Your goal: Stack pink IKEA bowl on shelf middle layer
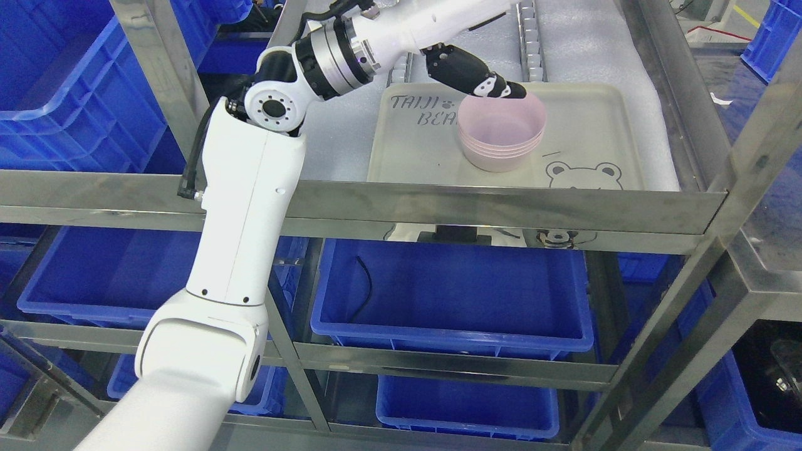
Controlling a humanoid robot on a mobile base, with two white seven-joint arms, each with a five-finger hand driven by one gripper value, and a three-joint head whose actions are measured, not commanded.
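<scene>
Upright on the grey tray (583,134), the stack of pink bowls (501,134) stands with its open mouth facing straight up, so its axis runs vertically from the tray to the rim; several nested rims show as bands down its side, and the topmost bowl sits level in the ones beneath. The tray lies on a shelf layer (501,210) lined with white foam, and the stack is a little left of the tray's centre, just right of the dark lettering printed near the tray's far left corner and behind the bear drawing at its near edge. The left arm comes up from the lower left, bends at a white elbow in front of the shelf rail, and reaches rightward over the tray. Its robot hand (476,76), dark with white patches on the fingers, lies above and slightly behind and left of the stack, with its fingertips (509,89) at the far rim of the top bowl. The fingers are stretched out close together rather than curled, and they appear to touch or just overhang that rim; whether they pinch the bowl wall I cannot tell. Below the tray, blue bins (451,294) fill the lower shelf levels, and more blue crates (62,88) stand to the tray's left beyond the frame.
</scene>
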